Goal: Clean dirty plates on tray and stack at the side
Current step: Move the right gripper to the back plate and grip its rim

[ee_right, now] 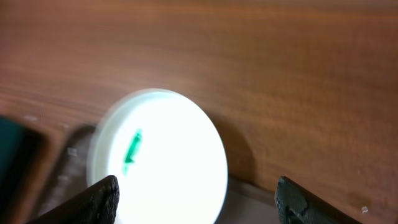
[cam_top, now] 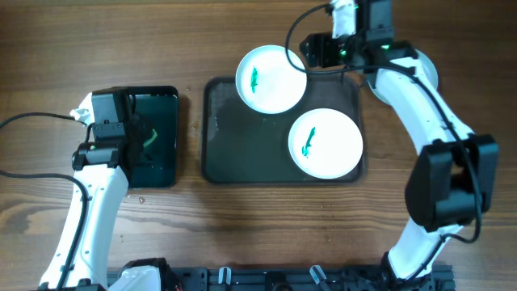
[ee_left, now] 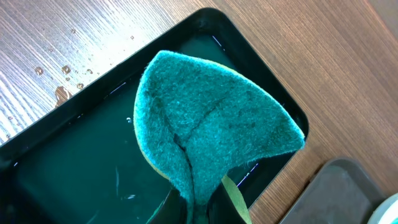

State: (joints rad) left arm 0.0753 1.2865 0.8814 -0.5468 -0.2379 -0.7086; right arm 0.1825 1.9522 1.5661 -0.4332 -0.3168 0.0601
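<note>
**Sponge clamped at the left, right pincer spread at the far plate**

The left pincer [ee_left: 196,210] was closed tight on the lower fold of a teal sponge [ee_left: 211,124]. The sponge was doubled over and fanned out above a glossy black tray [ee_left: 50,155] that held a shallow film of water. Water drops [ee_left: 62,71] lay on the wooden surface [ee_left: 323,56] just beside that tray's rim.

The right pincer [ee_right: 196,191] was spread wide and held nothing. Its dark fingers [ee_right: 102,199] were up in the air to the right of the far plate [ee_right: 158,155], a white one bearing a green smear [ee_right: 130,149]. Neither finger touched the plate.

From overhead, the far plate sat at the far edge of the dark grey tray [cam_top: 242,153] and overhung its rim onto the surface, with the right pincer just to its right. The near plate [cam_top: 325,143], also white and also marked with a green streak, lay inside the tray at its near right. The two plates' rims were close together; it could not be told whether they met. The black tray lay left of the dark grey tray, with a narrow strip of surface between them.
</note>
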